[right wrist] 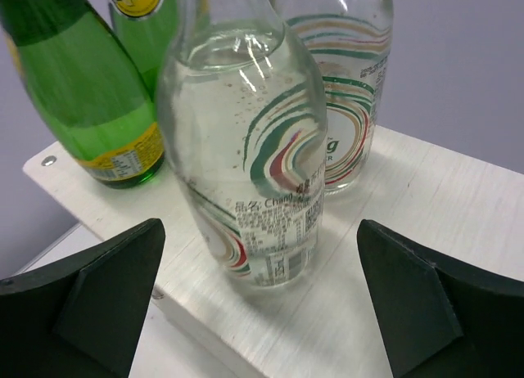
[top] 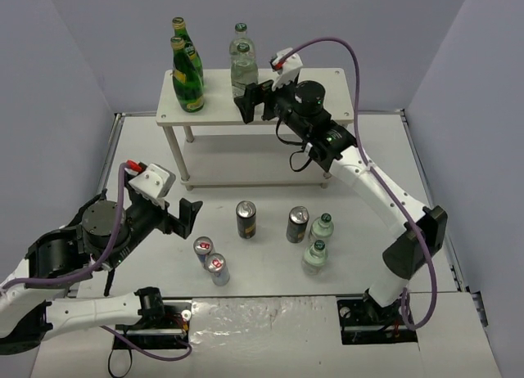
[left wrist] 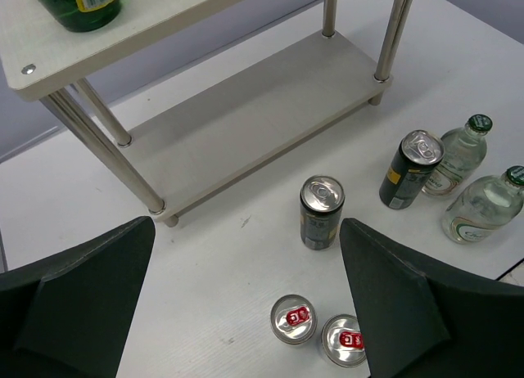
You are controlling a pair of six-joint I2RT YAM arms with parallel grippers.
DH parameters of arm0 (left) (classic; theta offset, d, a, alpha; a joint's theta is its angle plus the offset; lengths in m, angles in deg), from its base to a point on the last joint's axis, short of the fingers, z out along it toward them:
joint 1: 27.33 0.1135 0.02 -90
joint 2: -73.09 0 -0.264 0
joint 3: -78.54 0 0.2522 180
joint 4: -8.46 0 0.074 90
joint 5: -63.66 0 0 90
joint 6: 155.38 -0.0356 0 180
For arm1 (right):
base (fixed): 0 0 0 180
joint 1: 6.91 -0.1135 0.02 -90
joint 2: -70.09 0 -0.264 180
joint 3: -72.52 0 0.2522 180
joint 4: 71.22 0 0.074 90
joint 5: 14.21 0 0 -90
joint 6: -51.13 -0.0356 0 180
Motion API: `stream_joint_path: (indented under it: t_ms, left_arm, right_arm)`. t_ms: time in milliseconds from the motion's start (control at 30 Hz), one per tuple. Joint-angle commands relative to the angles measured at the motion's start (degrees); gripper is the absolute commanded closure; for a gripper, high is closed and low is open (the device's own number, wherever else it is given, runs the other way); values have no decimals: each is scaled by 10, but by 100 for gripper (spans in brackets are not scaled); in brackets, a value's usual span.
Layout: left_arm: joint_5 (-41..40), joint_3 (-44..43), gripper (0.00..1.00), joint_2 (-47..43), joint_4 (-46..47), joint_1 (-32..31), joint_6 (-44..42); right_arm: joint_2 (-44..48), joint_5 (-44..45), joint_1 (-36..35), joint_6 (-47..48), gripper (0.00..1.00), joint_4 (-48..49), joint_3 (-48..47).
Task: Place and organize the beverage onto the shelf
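The shelf (top: 327,83) stands at the back. On its top board are two dark-green bottles (top: 187,75) and two clear green-capped bottles (top: 243,63). My right gripper (top: 255,100) is open at the shelf's front edge. In the right wrist view its jaws (right wrist: 258,296) stand wide on either side of the nearer clear bottle (right wrist: 246,149), not touching it. On the table are two black cans (top: 246,219), two silver cans (top: 210,259) and two clear bottles (top: 318,243). My left gripper (top: 176,218) is open and empty above the silver cans (left wrist: 294,318).
The shelf's lower board (left wrist: 246,124) is bare. The top board's right half (right wrist: 426,222) holds nothing. Grey walls enclose the table on three sides. One black can (left wrist: 320,212) and the clear bottles (left wrist: 458,153) stand close together right of centre.
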Motion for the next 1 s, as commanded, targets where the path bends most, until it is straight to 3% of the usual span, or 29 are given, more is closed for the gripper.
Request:
stream_joint_path:
  t_ms: [0, 133, 233, 367, 467, 633, 700, 833, 967]
  left_arm:
    - [22, -29, 6, 22, 19, 2, 13]
    - [37, -27, 6, 48, 43, 2, 17]
    - [61, -21, 6, 79, 83, 2, 28]
    - [121, -33, 6, 163, 139, 2, 50]
    - [162, -67, 6, 255, 172, 0, 82]
    - [245, -115, 6, 414, 250, 1, 106]
    - [276, -134, 5, 478, 277, -1, 100]
    - [308, -185, 0, 557, 290, -4, 100]
    - [309, -194, 11, 603, 294, -4, 100]
  right_arm:
    - [83, -29, -1, 3, 0, -7, 22]
    - [154, -17, 2, 4, 0, -80, 64]
    - [229, 53, 5, -3, 0, -169, 104]
    - [337, 291, 12, -30, 0, -278, 157]
    - [367, 391, 20, -53, 0, -345, 170]
    - [400, 531, 39, -56, 0, -377, 193]
    - [408, 572, 46, -53, 0, -381, 199]
    - [435, 566, 61, -48, 0, -382, 204]
    - [454, 561, 63, -40, 0, -382, 206]
